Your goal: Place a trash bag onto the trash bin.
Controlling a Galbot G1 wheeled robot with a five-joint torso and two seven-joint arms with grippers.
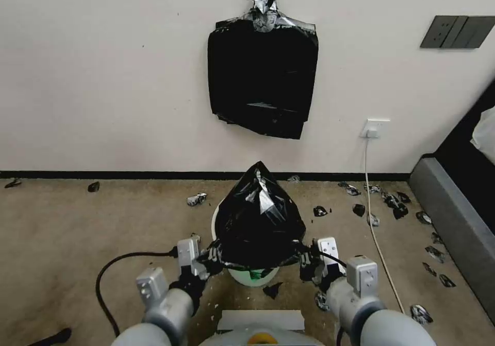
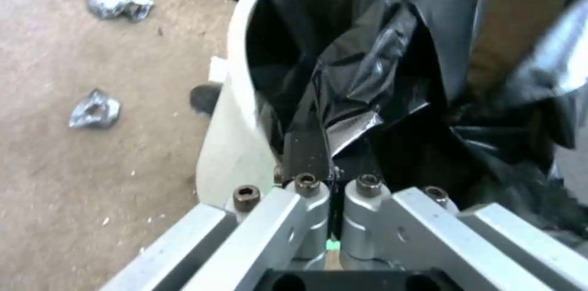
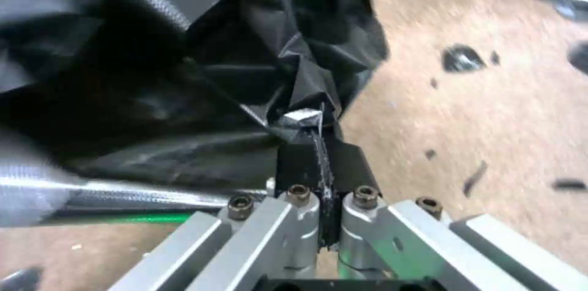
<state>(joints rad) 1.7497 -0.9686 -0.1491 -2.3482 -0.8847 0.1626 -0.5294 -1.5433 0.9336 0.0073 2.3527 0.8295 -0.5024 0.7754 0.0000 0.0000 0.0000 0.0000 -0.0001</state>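
The trash bag (image 1: 259, 222) is draped over the white trash bin (image 1: 252, 275), which stands on the carpet (image 1: 77, 232) near the wall; the film peaks upward above the rim. The left gripper (image 1: 209, 264) is clamped on the bag's edge at the bin's left side. The right gripper (image 1: 305, 263) is clamped on the opposite edge. In both wrist views the fingers are pressed together on black film (image 2: 367, 80) (image 3: 245, 52). Black plastic scraps (image 1: 392, 201) lie scattered on the carpet.

You're looking at grey rounded arms (image 1: 170, 305), silver gripper (image 2: 330, 199) links showing dark hex screws, black pads (image 3: 319, 162), a black cable (image 1: 111, 274) trailing.
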